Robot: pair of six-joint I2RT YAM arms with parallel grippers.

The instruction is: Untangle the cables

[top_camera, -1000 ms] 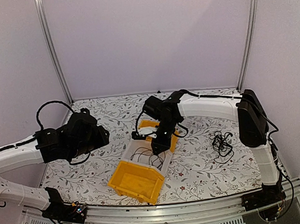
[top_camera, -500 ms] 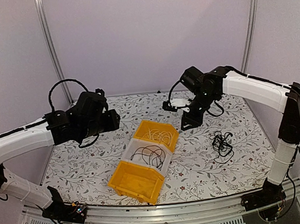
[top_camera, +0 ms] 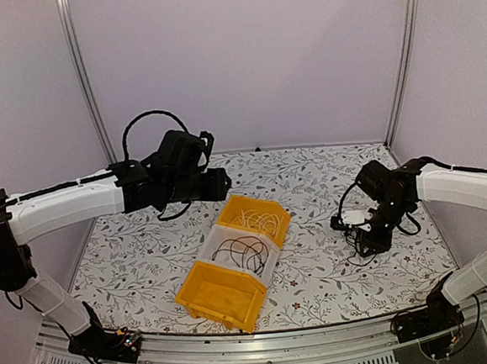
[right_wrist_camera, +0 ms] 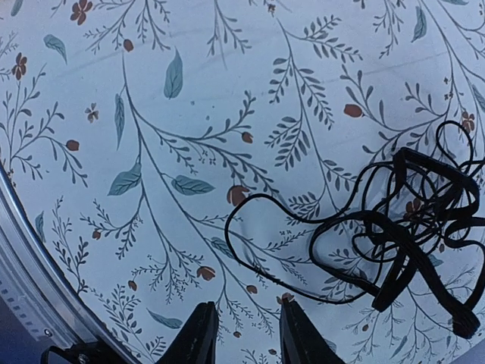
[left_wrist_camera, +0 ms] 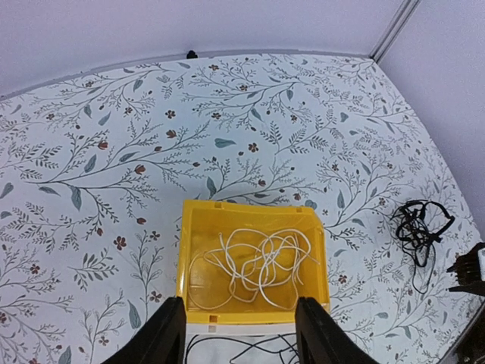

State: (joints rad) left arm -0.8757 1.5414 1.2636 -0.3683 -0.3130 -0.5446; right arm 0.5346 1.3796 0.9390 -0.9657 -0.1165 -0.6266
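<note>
We find the left claw (left_wrist_camera: pixel 241 307) about half open with nothing between its fingers, hovering high above a yellow bin (left_wrist_camera: pixel 195 227). The right claw (right_wrist_camera: pixel 244 326) has its fingers a little apart, pinching nothing, low over the cloth near a black tangle (right_wrist_camera: pixel 409 227) of cables.

That tangle lies on the right side of the table, well apart from the bins. In the right wrist view its dense clump runs top to bottom, and one loose loop reaches left from it. Cream wires (left_wrist_camera: pixel 258 265) lie in loose loops across the yellow bin's floor. Beside it a white bin (top_camera: pixel 208 245) holds coiled black wires (top_camera: pixel 240 251), then comes a second yellow bin (top_camera: pixel 211 307). The three form a diagonal row from near left to far right.

The table cloth (top_camera: pixel 131 258) is white with leafy sprigs and small red flowers. Pale lilac walls (top_camera: pixel 243 64) close the back and sides, with metal posts (top_camera: pixel 84 76) at the corners and a metal rail (top_camera: pixel 265 349) along the near edge.
</note>
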